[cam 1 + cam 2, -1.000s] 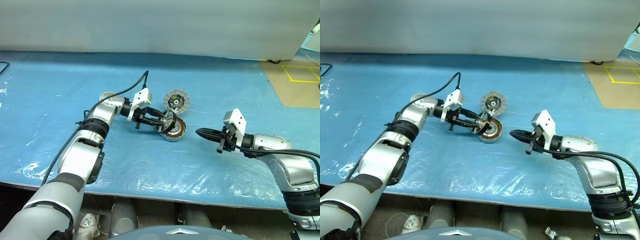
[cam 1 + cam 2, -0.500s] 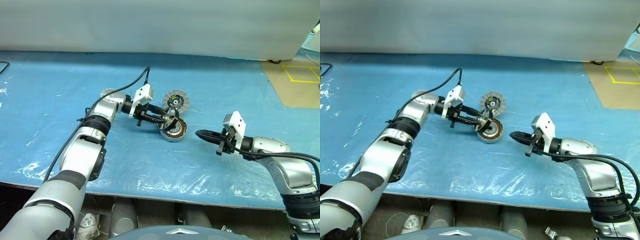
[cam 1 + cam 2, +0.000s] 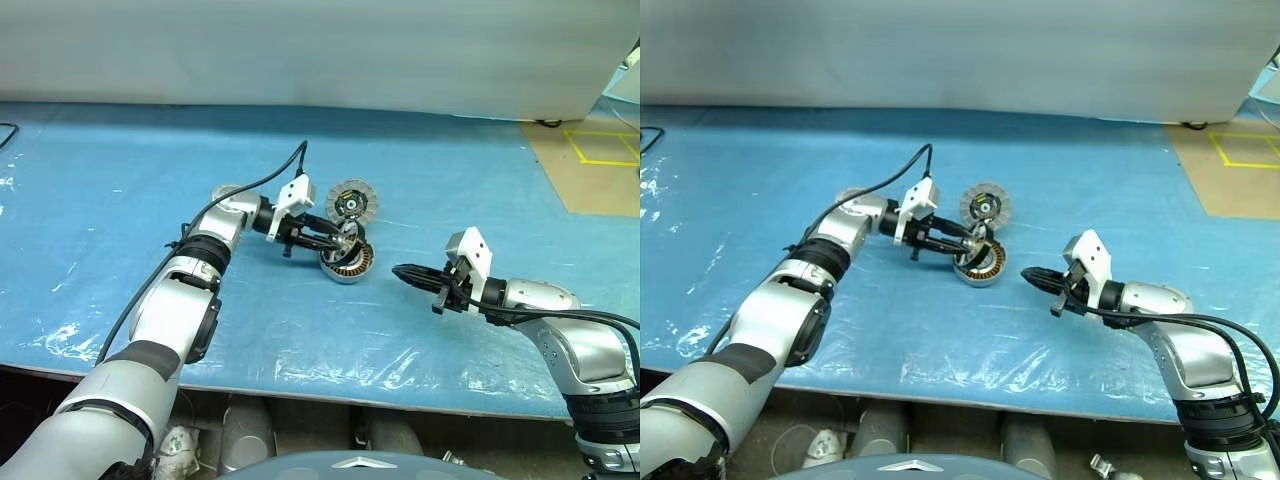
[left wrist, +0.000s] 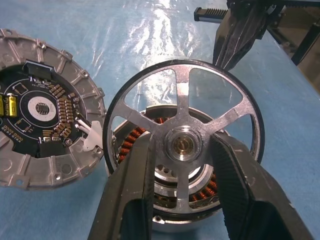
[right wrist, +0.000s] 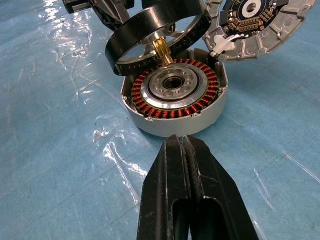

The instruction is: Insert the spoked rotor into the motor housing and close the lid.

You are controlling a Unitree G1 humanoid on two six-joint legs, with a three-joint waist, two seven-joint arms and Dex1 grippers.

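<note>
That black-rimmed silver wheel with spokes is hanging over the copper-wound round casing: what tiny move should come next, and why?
Probably level it and lower it. The left gripper holds the black-rimmed spoked rotor by its hub, tilted just above the silver-grey motor housing, whose copper ring lies open. The right gripper waits shut nearby.

I've got a blue plastic sheet [image 3: 420,180] over the table, plus brown cardboard with yellow tape [image 3: 598,150] far right.

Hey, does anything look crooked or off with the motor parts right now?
Yes: the spoked rotor, held in the left pincer, hangs tilted above the motor housing, not seated.
</note>
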